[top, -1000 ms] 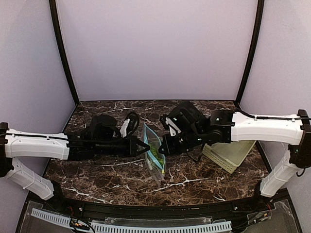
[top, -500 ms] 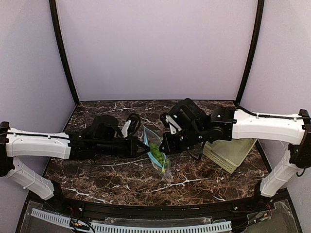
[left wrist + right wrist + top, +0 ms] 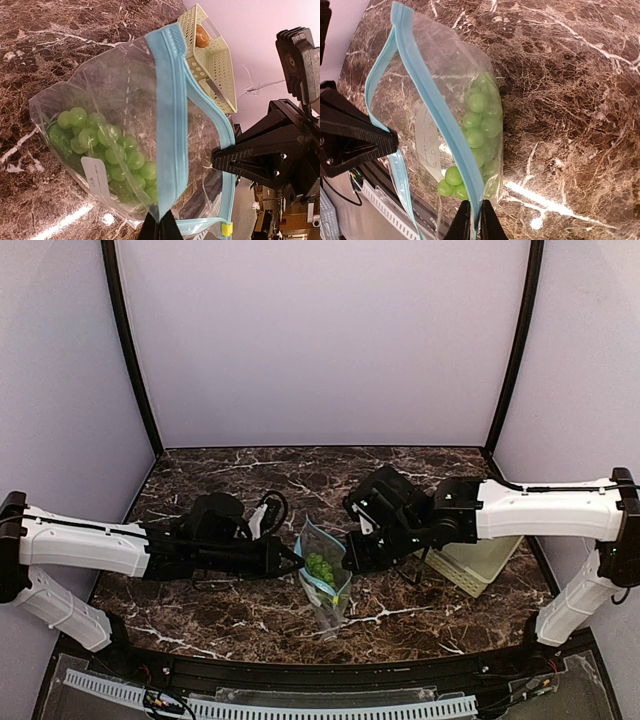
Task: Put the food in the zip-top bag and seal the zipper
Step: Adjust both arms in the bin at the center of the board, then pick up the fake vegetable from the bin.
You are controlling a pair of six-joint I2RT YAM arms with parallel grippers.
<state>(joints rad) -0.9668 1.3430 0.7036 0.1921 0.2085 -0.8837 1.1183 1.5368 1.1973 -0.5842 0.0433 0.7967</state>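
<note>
The clear zip-top bag [image 3: 324, 585] hangs between my two arms, its bottom near the marble table [image 3: 200, 610]. The green lumpy food [image 3: 95, 145] [image 3: 482, 120] lies inside it. My left gripper [image 3: 160, 222] [image 3: 298, 560] is shut on one lip of the teal-blue zipper [image 3: 170, 125]. On the other lip of the zipper [image 3: 427, 100] my right gripper [image 3: 475, 217] [image 3: 349, 562] is shut, so the mouth gapes between them. The brown-orange oval food [image 3: 201, 36] lies in the pale green basket [image 3: 215, 70].
The slotted basket [image 3: 478, 562] stands at the right of the table, partly under the right arm. A white label [image 3: 95, 175] is on the bag's side and a yellow tab [image 3: 227, 229] sits at the zipper's end. A black rail [image 3: 320, 665] runs along the near edge.
Both grippers have moved toward the near edge and lower, carrying the bag with them. The green food has settled lower in the bag.
</note>
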